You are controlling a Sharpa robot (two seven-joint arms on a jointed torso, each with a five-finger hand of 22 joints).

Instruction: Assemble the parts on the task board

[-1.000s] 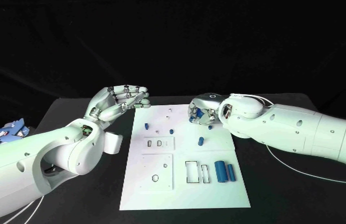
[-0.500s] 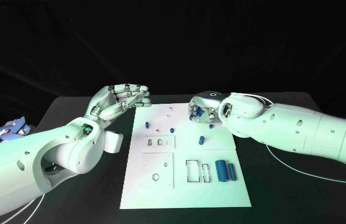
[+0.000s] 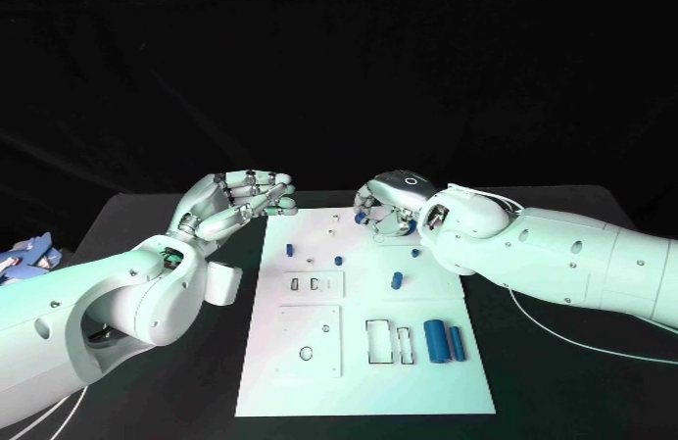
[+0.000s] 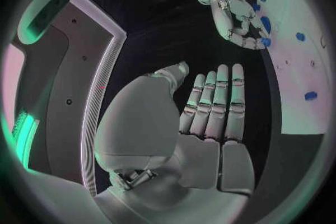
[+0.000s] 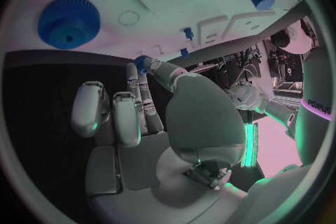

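- over the far edge of the task board, the right hand hovered with fingers curled in; a small blue part sat pinched at its fingertips, seen best in the right wrist view.
- left hand hung off the board's far left corner above the worktop, fingers straight and close together, holding nothing.
- loose parts lay on the board: two blue cylinders side by side near the right edge, a short blue peg mid-board, smaller blue pieces toward the far end.
- a blue gear showed on the board in the right wrist view.
- handling judgement: parts looked like rigid plastic, light, smooth and likely slippery; no give, so not fragile but easy to flick away.
- the pinched piece was tiny, so a fingertip pinch across its sides seemed right, leaving its end free for seating in a hole.
- cylinders would likely roll; best taken across the middle of the barrel from above.
- gear probably best held by its toothed rim.
- which slot the held part was meant for could not be told.
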